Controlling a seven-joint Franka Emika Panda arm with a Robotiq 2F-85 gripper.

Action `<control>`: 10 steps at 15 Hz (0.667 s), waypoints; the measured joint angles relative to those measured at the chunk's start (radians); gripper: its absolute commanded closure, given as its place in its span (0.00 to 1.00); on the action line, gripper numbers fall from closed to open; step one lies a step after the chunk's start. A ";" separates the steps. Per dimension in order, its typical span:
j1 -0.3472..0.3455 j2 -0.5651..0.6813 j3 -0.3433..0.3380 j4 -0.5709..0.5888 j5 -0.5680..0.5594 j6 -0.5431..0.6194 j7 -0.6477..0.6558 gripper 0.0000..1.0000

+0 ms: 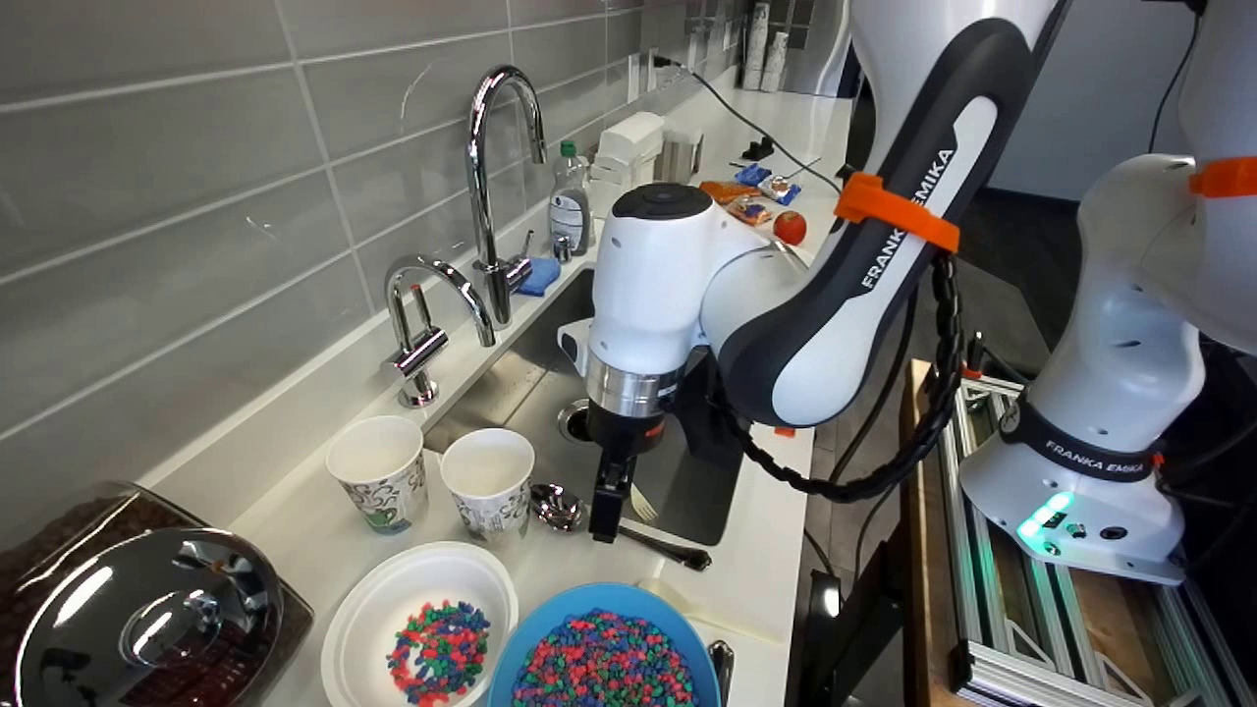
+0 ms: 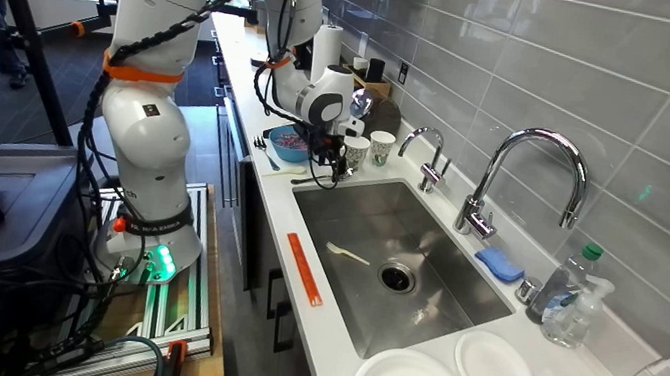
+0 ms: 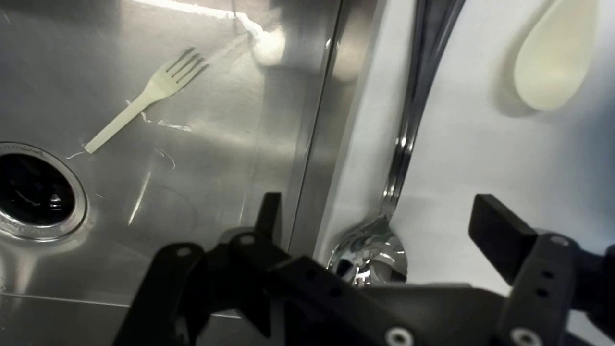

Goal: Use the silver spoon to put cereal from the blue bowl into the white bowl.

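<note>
Wrist view, glossy silver spoon (image 3: 403, 144), blocky jaws apart

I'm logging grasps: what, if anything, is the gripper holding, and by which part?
Nothing: the gripper is open, with a gap on each side of the silver spoon.

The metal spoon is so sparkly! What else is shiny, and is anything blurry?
In the wrist view: glints on the metal spoon, white glare in the sink, a blurry blue patch at the right edge; in an exterior view: a white streak on the round lid.
</note>
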 measured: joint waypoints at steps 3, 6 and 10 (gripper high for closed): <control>0.027 0.017 -0.018 0.014 -0.001 0.000 0.000 0.04; 0.052 0.026 -0.036 0.019 -0.002 0.000 0.004 0.10; 0.075 0.031 -0.057 0.019 -0.006 0.000 0.011 0.18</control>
